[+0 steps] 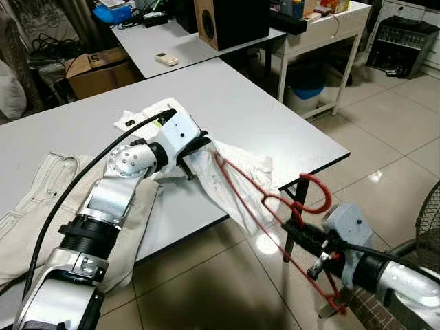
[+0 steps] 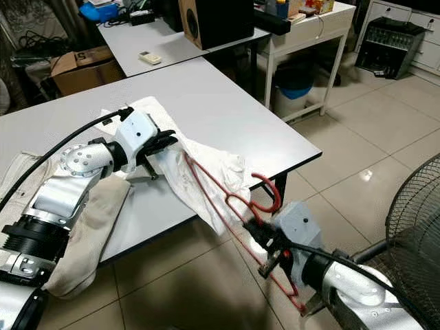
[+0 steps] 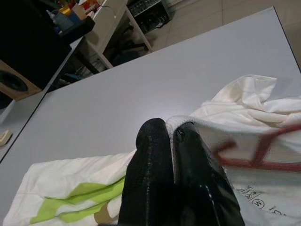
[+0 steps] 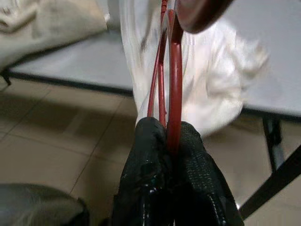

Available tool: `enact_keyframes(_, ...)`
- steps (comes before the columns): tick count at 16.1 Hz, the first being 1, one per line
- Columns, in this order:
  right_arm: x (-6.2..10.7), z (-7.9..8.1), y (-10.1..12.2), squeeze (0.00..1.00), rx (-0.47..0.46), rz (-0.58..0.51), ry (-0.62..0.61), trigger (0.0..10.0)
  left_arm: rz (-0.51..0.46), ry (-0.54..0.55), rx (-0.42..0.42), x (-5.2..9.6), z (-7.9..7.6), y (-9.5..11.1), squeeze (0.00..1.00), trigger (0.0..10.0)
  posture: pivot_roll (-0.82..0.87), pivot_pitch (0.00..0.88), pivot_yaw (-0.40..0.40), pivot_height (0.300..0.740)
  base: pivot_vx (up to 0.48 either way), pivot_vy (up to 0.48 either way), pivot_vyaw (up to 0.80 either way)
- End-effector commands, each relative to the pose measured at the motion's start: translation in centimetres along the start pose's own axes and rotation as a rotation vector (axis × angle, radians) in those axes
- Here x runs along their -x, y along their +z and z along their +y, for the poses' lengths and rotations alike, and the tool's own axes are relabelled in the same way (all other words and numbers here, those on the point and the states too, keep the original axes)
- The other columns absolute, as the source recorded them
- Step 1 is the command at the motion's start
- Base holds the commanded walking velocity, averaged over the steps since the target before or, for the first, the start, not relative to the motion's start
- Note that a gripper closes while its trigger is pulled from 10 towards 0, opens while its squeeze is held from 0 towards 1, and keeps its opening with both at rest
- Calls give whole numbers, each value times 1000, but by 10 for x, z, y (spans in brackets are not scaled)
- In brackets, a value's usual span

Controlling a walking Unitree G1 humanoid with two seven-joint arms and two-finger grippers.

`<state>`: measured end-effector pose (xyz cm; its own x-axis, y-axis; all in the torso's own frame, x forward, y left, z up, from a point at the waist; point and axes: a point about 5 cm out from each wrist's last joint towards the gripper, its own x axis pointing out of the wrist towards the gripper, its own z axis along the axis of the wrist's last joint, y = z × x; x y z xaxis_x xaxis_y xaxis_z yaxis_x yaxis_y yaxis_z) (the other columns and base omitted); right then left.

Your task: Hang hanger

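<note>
A red wire hanger (image 1: 256,199) slants from the table's front edge down toward the floor, its hook (image 1: 317,189) curling up at the right. My right gripper (image 1: 294,230) is shut on the hanger's neck just below the hook, with the red wire (image 4: 175,94) pinched between its black fingers (image 4: 150,155). One end of the hanger is in front of a white shirt (image 1: 237,172) that drapes off the table edge. My left gripper (image 1: 196,148) is shut on the shirt's collar hem (image 3: 188,123) on the tabletop.
The grey table (image 1: 275,117) carries beige trousers (image 1: 41,199) at the left. A second table with a black speaker (image 1: 230,20) stands behind, and a white side table (image 1: 330,27) beyond. A floor fan (image 2: 412,227) is at the right, over tiled floor (image 1: 385,158).
</note>
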<state>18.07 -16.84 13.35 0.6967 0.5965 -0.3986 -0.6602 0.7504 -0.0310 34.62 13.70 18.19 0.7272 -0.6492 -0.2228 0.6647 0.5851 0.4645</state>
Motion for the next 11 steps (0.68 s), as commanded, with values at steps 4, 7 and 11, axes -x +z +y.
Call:
enact_keyframes(4,-14,2,-11,0,-55,90,14,10000,-81,-26,-42,5,-3,20,0,0,-186,0,123,740,0,0,0)
enact_keyframes(7,-20,-6,-1,0,-73,63,-38,10000,-42,-33,-78,8,-6,13,0,0,-187,0,113,740,0,0,0)
enact_keyframes(11,-12,-31,28,0,-104,-67,-185,10000,74,154,-137,26,35,-2,0,0,-186,0,109,740,0,0,0)
